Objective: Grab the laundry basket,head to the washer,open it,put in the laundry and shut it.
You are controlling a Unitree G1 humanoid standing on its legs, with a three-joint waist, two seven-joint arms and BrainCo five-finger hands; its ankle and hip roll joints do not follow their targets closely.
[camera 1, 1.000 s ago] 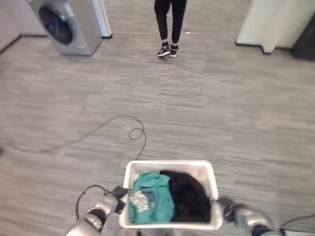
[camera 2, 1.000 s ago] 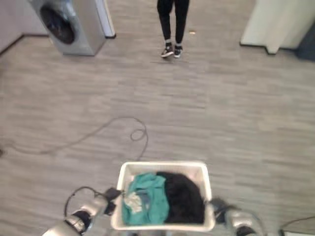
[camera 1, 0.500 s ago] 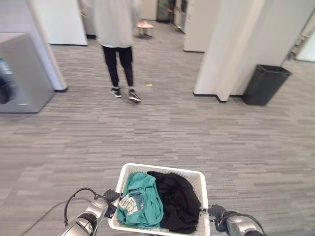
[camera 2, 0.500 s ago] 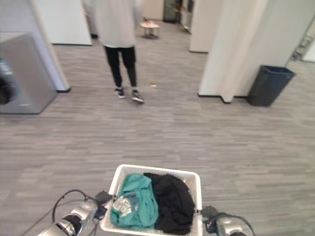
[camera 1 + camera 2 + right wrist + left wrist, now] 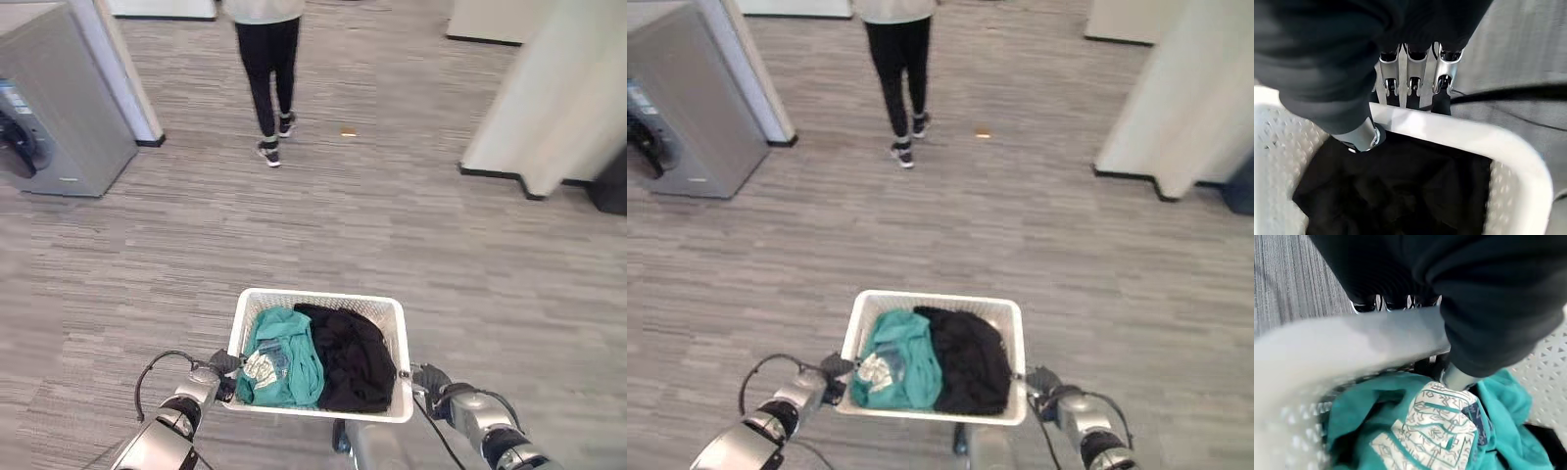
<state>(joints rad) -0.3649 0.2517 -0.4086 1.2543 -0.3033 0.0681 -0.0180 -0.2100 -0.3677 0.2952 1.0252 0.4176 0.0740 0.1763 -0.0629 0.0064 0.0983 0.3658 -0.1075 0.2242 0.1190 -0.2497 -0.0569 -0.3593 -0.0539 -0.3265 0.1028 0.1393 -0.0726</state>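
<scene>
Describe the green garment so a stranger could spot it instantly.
Find the white laundry basket held low in front of the robot, above the grey striped floor. Two garments lie inside, and the green shirt fills the robot's left half. Unlike the plain black garment beside it, it is teal with a pale patterned patch.

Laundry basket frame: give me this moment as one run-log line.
phase: carrying | laundry basket: held at both sides, teal and black clothes inside | left hand, right hand: gripping rim | washer: ahead-left | person: ahead
</scene>
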